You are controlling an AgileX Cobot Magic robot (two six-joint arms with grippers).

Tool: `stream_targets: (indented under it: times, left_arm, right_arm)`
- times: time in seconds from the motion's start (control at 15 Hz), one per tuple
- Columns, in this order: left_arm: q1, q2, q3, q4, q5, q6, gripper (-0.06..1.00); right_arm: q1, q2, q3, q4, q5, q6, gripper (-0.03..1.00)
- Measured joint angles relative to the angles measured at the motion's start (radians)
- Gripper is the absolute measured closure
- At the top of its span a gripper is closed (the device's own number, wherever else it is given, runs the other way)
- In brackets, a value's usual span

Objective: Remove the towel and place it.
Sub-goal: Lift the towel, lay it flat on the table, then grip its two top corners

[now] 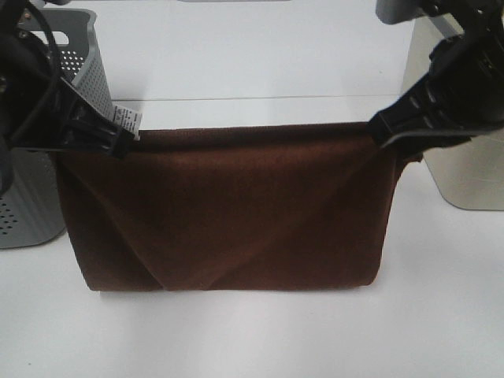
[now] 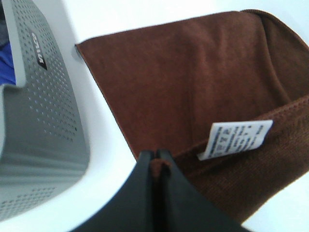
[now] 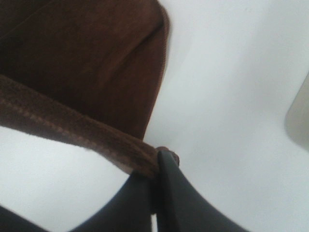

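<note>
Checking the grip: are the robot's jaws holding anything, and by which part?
Both hold the towel by its hemmed top edge: left gripper beside the white tag, right gripper at the opposite corner.

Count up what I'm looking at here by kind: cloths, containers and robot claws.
Cloths: at least 3, the brown towel plus a blue and a dark cloth in the grey basket
Containers: 2, the grey perforated basket and what looks like a pale bin
Claws: 2, the left gripper and the right gripper, each shut on a top corner of the towel
Total: at least 7
</note>
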Motion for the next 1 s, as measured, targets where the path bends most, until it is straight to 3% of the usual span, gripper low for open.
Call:
stream_targets:
  times: [0.07,0.13,0.27,0.33,0.4,0.53,0.6,0.87,1.0]
  left_arm:
    - [0.033,0.043,-0.024,0.028,-0.021,-0.005,0.94]
    - [0.135,0.143,-0.1,0.042,-0.085,-0.005,0.94]
    - [0.25,0.256,-0.211,0.048,-0.168,0.018,0.94]
    - [0.25,0.256,-0.211,0.048,-0.168,0.018,0.94]
    - [0.301,0.319,-0.284,0.049,-0.22,0.043,0.94]
    - [0.378,0.43,-0.46,0.05,-0.293,0.063,0.94]
    - [0.427,0.514,-0.684,0.05,-0.307,0.084,0.94]
    - [0.448,0.547,-1.126,0.051,-0.32,0.189,0.94]
    - [0.446,0.545,-1.237,0.048,-0.346,0.212,0.94]
  right_arm:
    - [0.0,0.067,-0.064,-0.048,0.001,0.007,0.97]
    - [-0.001,0.185,-0.206,-0.131,0.001,0.025,0.97]
    - [-0.003,0.314,-0.372,-0.223,0.0,0.053,0.97]
    - [-0.003,0.314,-0.372,-0.223,0.0,0.053,0.97]
    - [-0.003,0.385,-0.479,-0.303,0.0,0.077,0.97]
    - [-0.005,0.51,-0.711,-0.449,0.001,0.11,0.97]
    - [-0.007,0.596,-0.928,-0.53,0.002,0.104,0.97]
    - [-0.007,0.623,-1.33,-0.565,-0.077,0.039,0.97]
    - [-0.005,0.62,-1.432,-0.554,-0.086,0.012,0.97]
